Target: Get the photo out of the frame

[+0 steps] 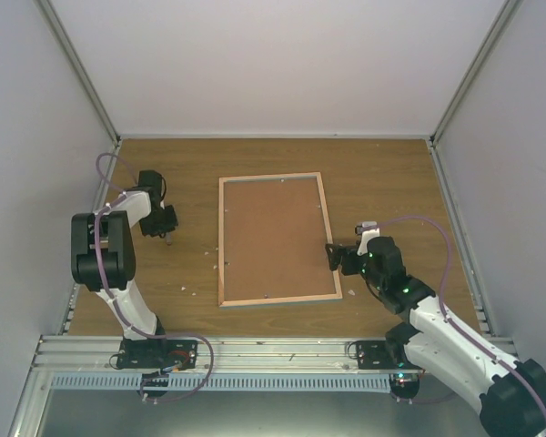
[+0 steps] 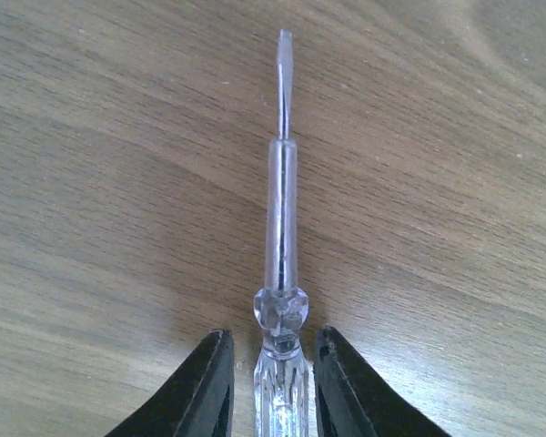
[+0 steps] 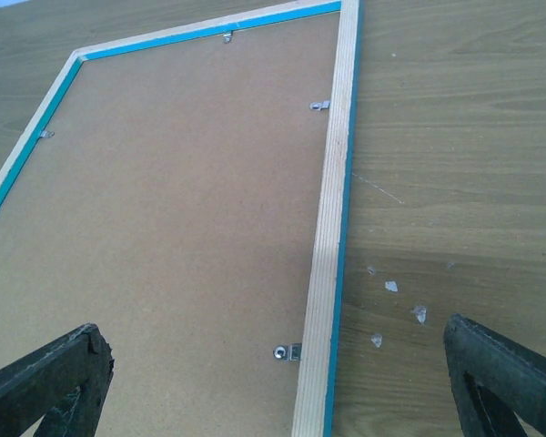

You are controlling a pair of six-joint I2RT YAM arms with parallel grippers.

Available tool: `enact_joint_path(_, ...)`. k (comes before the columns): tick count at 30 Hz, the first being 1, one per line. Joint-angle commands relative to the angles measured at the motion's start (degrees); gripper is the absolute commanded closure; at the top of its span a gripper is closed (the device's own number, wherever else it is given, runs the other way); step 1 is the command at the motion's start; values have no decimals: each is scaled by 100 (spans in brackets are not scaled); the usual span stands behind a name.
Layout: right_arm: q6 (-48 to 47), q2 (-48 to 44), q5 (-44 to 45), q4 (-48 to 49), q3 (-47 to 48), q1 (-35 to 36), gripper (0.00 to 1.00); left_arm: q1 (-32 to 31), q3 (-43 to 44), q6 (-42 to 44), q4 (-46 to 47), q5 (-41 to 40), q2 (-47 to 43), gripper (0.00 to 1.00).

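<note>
At the middle of the bench (image 1: 391, 182) the frame (image 1: 278, 238) lies flat with its back up: pale wood edging around a brown fibreboard panel (image 3: 182, 228), and a thin turquoise line showing along the rails. Its long axis runs from the arms' side toward the far wall, leaning slightly, with a short rail nearest the bases. Small metal tabs (image 3: 287, 351) sit along the inner edge of the rails, over the panel.

The right end effector (image 3: 273, 364) is spread wide and holds nothing. Its fingers (image 3: 55, 382) stand on either side of the frame's right long rail, around the rail's middle.

Well to the left of the frame, the left end effector (image 2: 273, 391) has its fingers closely flanking the clear handle of a screwdriver (image 2: 282, 228). The flat blade points straight away from the wrist. Whether the fingers actually press on the handle cannot be told.

A few white flecks (image 3: 391, 286) lie on the bench just right of the rail.
</note>
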Motion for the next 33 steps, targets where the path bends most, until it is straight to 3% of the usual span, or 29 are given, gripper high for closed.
enact_joint_path(1, -142, -79, 153, -51, 18, 46, 0, 27, 65, 148, -143, 103, 122, 77)
enact_joint_path(4, -225, -81, 163, -193, 143, 46, 0, 13, -8, 226, -166, 202, 8, 88)
enact_joint_path(9, -319, -169, 83, -274, 255, 51, 0, -50, -172, 299, -162, 516, -488, 98)
enact_joint_path(17, -287, 106, 170, 41, 256, 34, 0, -563, -429, 298, -249, 1260, -1603, 100)
enact_joint_path(24, -444, -22, -1130, 483, 231, 42, 0, -1890, -620, 168, 20, 2178, -2361, 100)
enact_joint_path(33, -240, -86, -2462, 1042, 374, 37, 4, -3385, -1187, -287, 1150, 3312, -2680, 100)
